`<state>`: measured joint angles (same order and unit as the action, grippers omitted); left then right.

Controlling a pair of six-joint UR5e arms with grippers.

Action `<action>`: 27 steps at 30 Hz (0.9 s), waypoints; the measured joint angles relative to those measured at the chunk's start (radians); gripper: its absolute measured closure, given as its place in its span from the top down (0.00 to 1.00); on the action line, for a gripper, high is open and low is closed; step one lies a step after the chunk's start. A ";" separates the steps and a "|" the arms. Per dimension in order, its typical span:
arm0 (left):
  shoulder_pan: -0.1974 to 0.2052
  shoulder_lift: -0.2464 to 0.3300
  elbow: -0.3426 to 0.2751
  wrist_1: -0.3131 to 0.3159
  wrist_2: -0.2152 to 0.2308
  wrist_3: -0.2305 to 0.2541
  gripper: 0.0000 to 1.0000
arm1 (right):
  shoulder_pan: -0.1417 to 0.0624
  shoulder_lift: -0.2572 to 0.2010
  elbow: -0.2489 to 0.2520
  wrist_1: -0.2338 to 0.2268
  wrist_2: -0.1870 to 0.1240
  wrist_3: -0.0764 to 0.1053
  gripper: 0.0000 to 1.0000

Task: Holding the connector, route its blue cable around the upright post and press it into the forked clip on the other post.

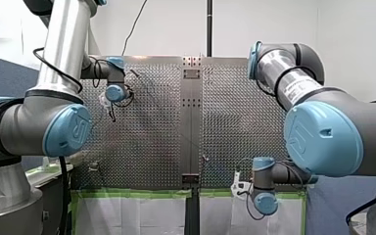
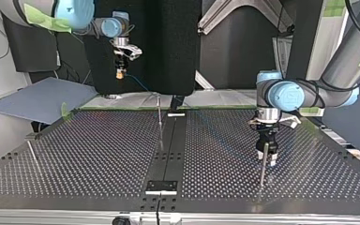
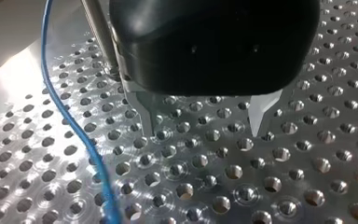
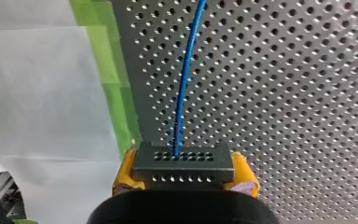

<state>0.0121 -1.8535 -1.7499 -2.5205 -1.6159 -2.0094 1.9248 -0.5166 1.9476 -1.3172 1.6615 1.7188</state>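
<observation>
Connector [image 4: 182, 164] pinched in right tool [image 4: 185, 176]; blue cable [image 4: 187, 79] attached.

My left arm's black gripper [image 3: 204, 133] hangs just above the shiny perforated metal table [image 3: 284, 186], its two pale tapered fingers [image 3: 260, 116] spread apart with only bare holes between them. A slim metal post [image 3: 98, 32] stands just beside the gripper body. A thin blue cable [image 3: 87, 144] curves across the table beyond the post.

In the top view my left end effector [image 2: 266, 152] hangs over the desk [image 2: 98, 154] at four o'clock, just beside a post [image 2: 261, 171]. A second post [image 2: 159, 117] stands near centre, toward twelve. My right end effector [image 2: 120, 71] sits past the far edge at eleven, gripping the connector [image 4: 182, 164], with the cable [image 4: 186, 79] running ahead.
</observation>
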 joint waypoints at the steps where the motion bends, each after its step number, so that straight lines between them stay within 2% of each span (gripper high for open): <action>1: 0.000 0.000 0.000 0.000 -0.002 0.000 0.98 | 0.000 0.008 -0.006 0.001 -0.001 -0.001 0.00; 8: 0.002 0.000 0.000 0.001 -0.010 0.001 0.98 | -0.001 0.070 -0.034 0.000 -0.003 -0.015 0.00; 18: 0.006 0.000 0.000 0.002 -0.011 0.002 0.98 | -0.002 0.156 -0.048 0.002 -0.013 -0.022 0.00; 27: 0.006 0.000 0.000 0.002 -0.011 0.003 0.98 | -0.006 0.178 -0.076 0.020 -0.015 -0.037 0.00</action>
<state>0.0183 -1.8535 -1.7499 -2.5190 -1.6267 -2.0064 1.9190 -0.3390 1.8713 -1.2970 1.6463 1.6817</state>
